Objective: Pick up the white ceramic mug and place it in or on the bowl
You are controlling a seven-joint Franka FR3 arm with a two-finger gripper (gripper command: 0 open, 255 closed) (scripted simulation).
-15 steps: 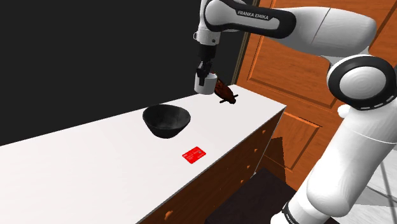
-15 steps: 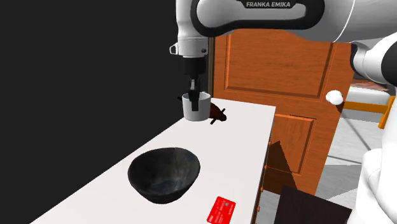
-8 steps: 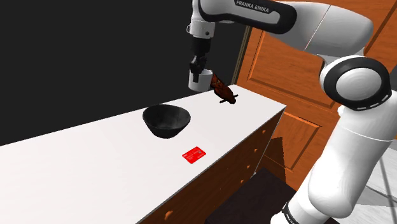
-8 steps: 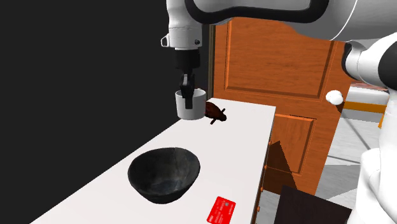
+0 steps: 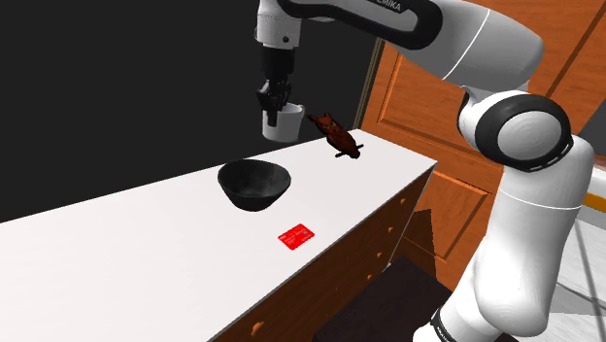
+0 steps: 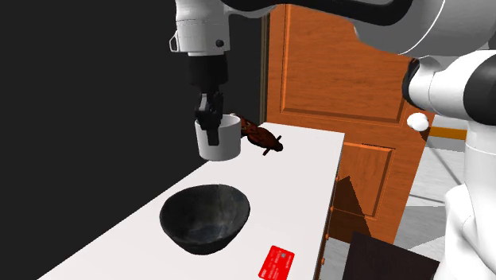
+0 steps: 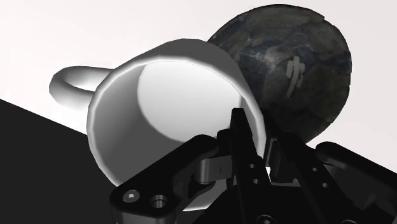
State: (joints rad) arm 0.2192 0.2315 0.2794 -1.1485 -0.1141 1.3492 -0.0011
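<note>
A white mug hangs in the air above the white counter, held by its rim. My black gripper is shut on the mug's wall, one finger inside the cup and one outside. The mug hangs tilted from the fingers, its handle on the side away from the gripper. The dark bowl stands on the counter, below the mug and a little toward the shoulder view's left.
A dark brown animal figure lies on the counter past the mug. A red card lies near the counter's front edge. An orange wooden door stands behind the counter. A black area lies behind the counter.
The arm has carried the mug up and toward the shoulder view's left, away from the brown figure and closer to the bowl. The grip has stayed shut.
</note>
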